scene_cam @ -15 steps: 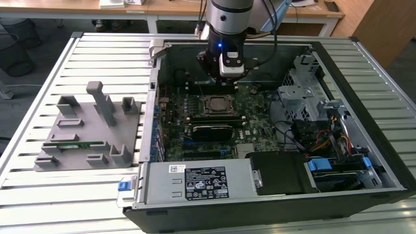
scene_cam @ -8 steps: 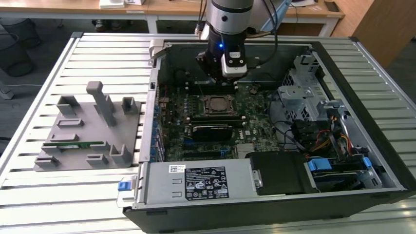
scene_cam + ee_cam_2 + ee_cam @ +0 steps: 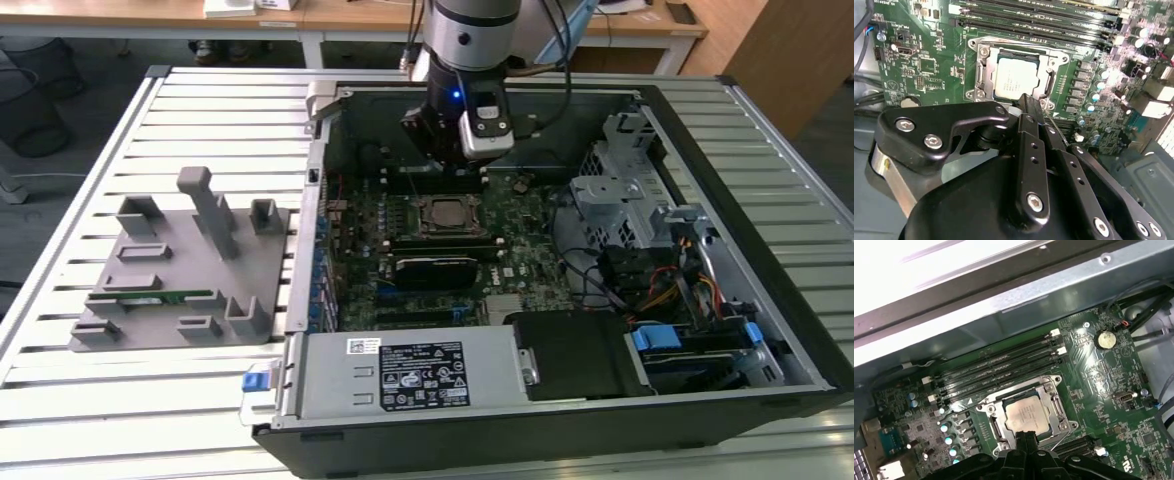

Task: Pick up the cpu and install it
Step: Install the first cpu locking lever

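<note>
The cpu, a flat square chip with a silvery top, lies in the metal-framed socket on the green motherboard inside the open computer case. It also appears in both wrist views. My gripper hangs several centimetres above the board, over the socket. Its black fingertips are pressed together with nothing between them, and they sit over the edge of the cpu.
A black heatsink block lies on the board nearer the camera than the socket. Empty memory slots run along the socket's far side. A grey fixture with a green memory stick sits on the exterior view's left. Drive cage and cables crowd the right.
</note>
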Controlling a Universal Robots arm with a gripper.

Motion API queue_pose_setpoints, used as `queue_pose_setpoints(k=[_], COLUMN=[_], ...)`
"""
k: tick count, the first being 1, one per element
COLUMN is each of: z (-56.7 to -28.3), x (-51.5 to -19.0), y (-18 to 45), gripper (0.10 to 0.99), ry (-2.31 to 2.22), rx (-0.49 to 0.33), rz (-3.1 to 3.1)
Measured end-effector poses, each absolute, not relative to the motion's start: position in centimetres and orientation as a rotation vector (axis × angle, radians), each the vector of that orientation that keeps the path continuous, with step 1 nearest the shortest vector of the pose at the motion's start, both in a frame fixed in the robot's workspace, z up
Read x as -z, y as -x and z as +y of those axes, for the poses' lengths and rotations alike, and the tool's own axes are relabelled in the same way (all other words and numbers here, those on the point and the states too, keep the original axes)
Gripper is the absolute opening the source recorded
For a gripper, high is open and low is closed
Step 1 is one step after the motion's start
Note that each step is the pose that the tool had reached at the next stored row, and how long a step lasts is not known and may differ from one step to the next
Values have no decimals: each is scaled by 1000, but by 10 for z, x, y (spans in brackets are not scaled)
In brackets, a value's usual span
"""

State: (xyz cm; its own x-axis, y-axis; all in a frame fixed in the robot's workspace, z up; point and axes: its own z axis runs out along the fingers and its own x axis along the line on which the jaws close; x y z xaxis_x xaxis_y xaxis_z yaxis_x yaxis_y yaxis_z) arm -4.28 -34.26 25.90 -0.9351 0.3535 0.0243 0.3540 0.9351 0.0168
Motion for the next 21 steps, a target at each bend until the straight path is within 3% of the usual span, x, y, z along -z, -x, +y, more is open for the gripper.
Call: queue_pose_setpoints(k=[21], z=[-343], x=[-259], y=[43], gripper=[106], ry=[143], rx=[28], rz=[-3115])
